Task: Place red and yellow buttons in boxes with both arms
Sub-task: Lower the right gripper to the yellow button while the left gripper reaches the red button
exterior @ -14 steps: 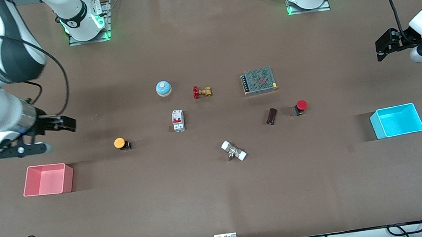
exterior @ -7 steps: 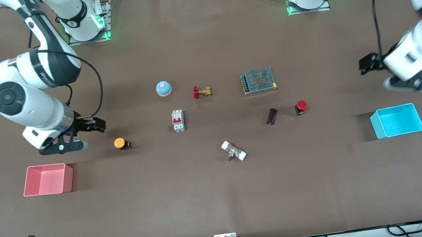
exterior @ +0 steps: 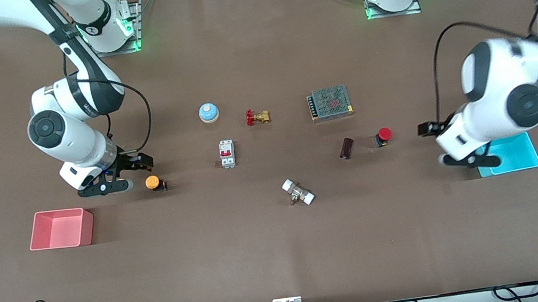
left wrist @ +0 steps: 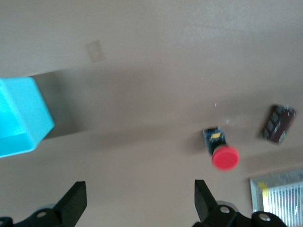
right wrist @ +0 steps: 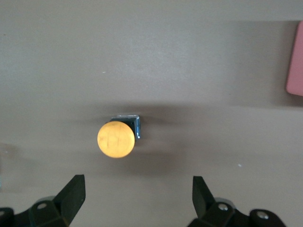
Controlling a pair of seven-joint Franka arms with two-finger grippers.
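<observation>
- The pink box (exterior: 61, 229) and the cyan box (exterior: 514, 155) are being shown nearest the front camera on the counter (exterior: 285, 256), at the right arm's end and the left arm's end.
- The yellow button (exterior: 153, 182) and the red button (exterior: 383, 136) are being seen slightly farther back, outside both boxes.
- The right claw (exterior: 137, 165) is being held just beside the yellow button, fingers (right wrist: 71, 194) apart.
- The left claw (exterior: 430, 129) is being held between the red button and the cyan box, fingers (left wrist: 73, 203) apart.
</observation>
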